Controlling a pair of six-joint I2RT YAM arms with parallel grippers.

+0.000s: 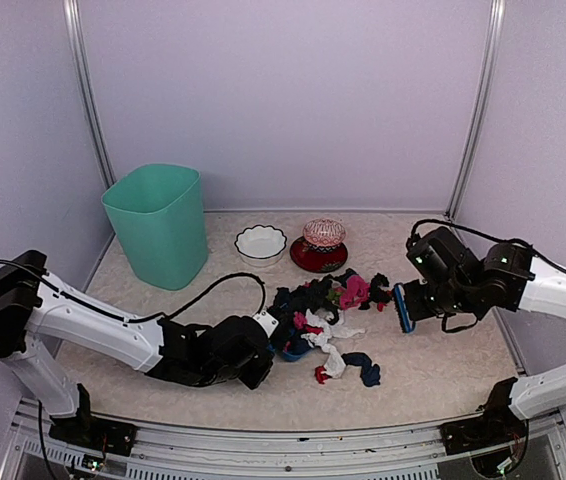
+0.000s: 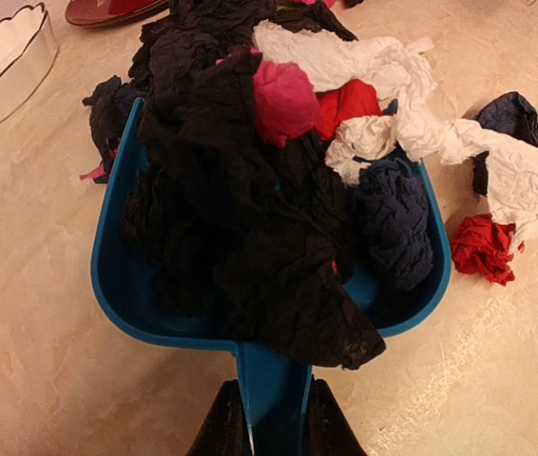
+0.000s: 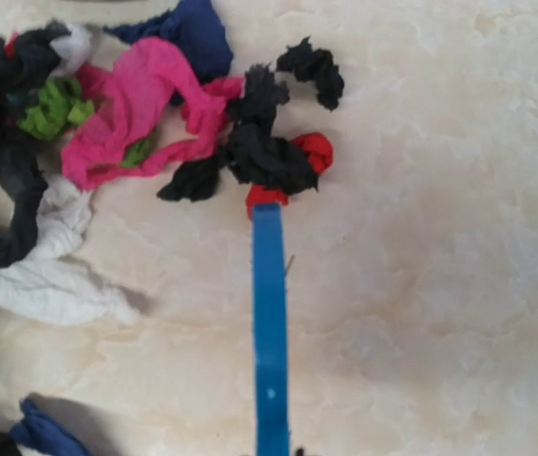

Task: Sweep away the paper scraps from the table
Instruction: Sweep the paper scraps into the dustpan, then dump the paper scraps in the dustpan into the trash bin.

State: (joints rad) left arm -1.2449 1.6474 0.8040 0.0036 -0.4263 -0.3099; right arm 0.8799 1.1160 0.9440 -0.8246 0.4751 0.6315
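My left gripper [image 2: 274, 423] is shut on the handle of the blue dustpan [image 2: 117, 285], which lies flat on the table [image 1: 443, 370]. The pan is heaped with paper scraps [image 2: 240, 209], mostly black, with pink, red, white and dark blue wads. White, red and dark blue scraps [image 1: 343, 360] lie loose just right of the pan. My right gripper [image 1: 415, 300] is shut on the small blue hand brush [image 3: 270, 323]. The brush is held in the air just right of a black and red wad [image 3: 269, 157] at the right edge of the pile [image 1: 328, 300]. Pink and green scraps [image 3: 136, 104] lie to its left.
A tall green bin [image 1: 158, 225] stands at the back left. A white scalloped bowl [image 1: 261, 243] and a red plate carrying a pink glass dish [image 1: 321, 245] sit behind the pile. The metal front rail [image 1: 293, 430] runs along the near edge.
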